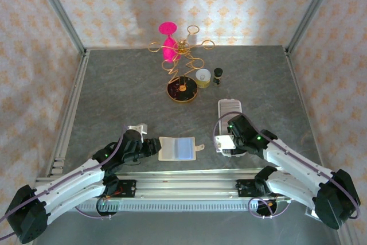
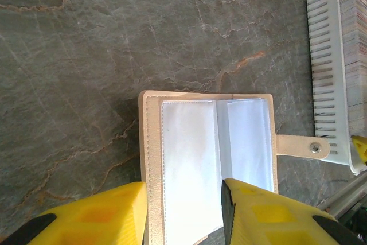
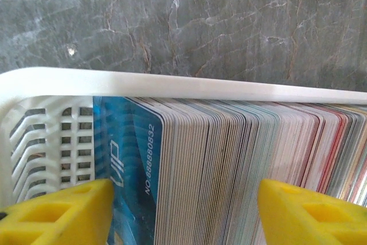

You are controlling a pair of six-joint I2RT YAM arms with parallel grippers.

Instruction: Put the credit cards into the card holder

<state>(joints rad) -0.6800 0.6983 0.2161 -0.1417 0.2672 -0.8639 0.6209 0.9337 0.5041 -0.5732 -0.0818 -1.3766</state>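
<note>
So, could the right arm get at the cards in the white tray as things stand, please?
Probably yes: the right gripper hangs at the cards standing in the white tray, jaws apart around the front ones, nothing in the way.

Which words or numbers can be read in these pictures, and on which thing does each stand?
"NO 88880832": on the front blue card in the white tray.
"VIP": same card, beside the number, its first letter partly hidden.
The other cards show edges only; nothing readable.
The card holder bears no text.
</note>
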